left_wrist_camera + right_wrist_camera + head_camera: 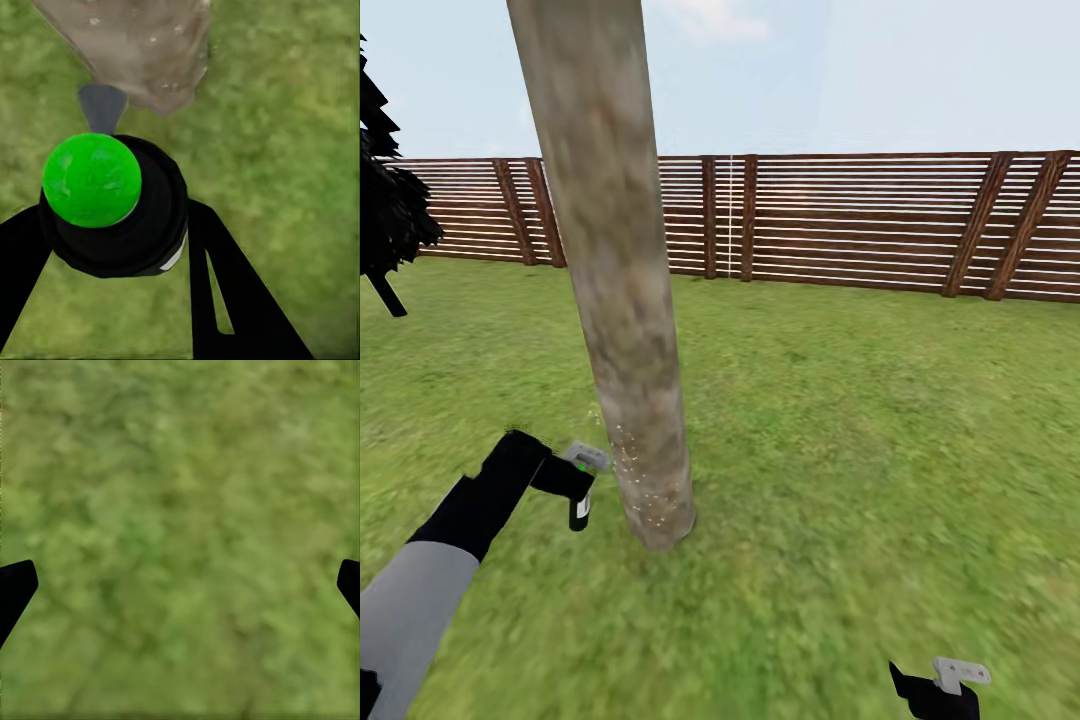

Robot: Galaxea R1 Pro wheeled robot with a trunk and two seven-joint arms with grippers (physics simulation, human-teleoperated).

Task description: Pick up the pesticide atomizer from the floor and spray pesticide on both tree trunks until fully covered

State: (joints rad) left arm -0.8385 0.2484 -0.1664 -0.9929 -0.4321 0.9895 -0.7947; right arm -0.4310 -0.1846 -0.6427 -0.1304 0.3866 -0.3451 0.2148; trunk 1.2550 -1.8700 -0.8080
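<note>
My left gripper is clamped on the sprayer, fingers snug on either side of its dark body. In the left wrist view the sprayer sits right between my fingers, green cap up, grey nozzle aimed at the trunk just ahead. From the head camera I've got it low, just beside the trunk near its foot, over the grass.

White specks of spray are dotted on the bark, but only on the bottom stretch. Everything above that band looks bare, so I judge this trunk far from covered.

To do this well, I want the nozzle square to the bark and close without touching, then work the arm upward in slow passes, letting specks build before moving on. The side facing away from me is hidden, so I'd likely need to move around the trunk too. Main risk: tilting my wrist and sending spray past the bark onto the lawn.

My right gripper hangs low at my right, well apart from the trunk, spread wide with nothing in it; its wrist camera shows both fingertips at the edges over bare grass. The fence runs across the back.
</note>
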